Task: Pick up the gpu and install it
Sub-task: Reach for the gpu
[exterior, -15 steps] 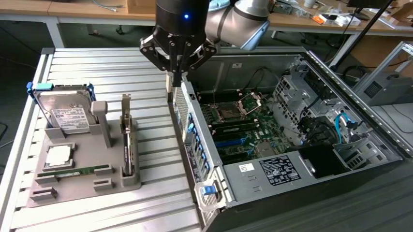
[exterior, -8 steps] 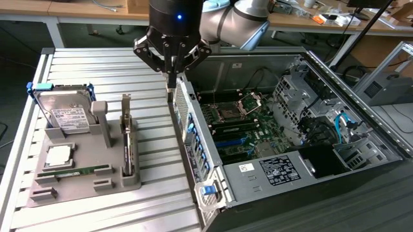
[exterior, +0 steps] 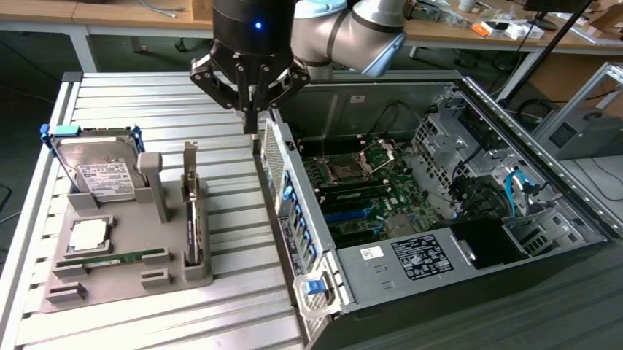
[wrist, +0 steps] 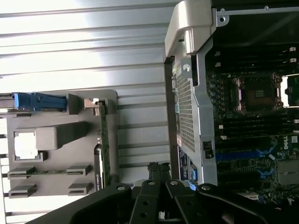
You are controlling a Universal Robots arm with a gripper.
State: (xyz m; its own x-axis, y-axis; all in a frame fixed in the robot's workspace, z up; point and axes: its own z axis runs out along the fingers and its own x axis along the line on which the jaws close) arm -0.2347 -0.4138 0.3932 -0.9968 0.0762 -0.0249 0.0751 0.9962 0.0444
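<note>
A ribbed silver metal table carries everything, its slats running across from the exterior view's left to its right. A grey moulded fixture tray lies on the near left part. An open computer case stands along the table's right side.

Silver hard drive stands upright in the grey holder, green memory stick stands on its long edge in it, slatted desk beneath.

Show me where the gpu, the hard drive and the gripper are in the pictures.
gpu (exterior: 194, 219): exterior view, middle of the board.
hard drive (exterior: 103, 178): exterior view, white label.
gripper (exterior: 252, 125): exterior view, between the fingertips.
</note>
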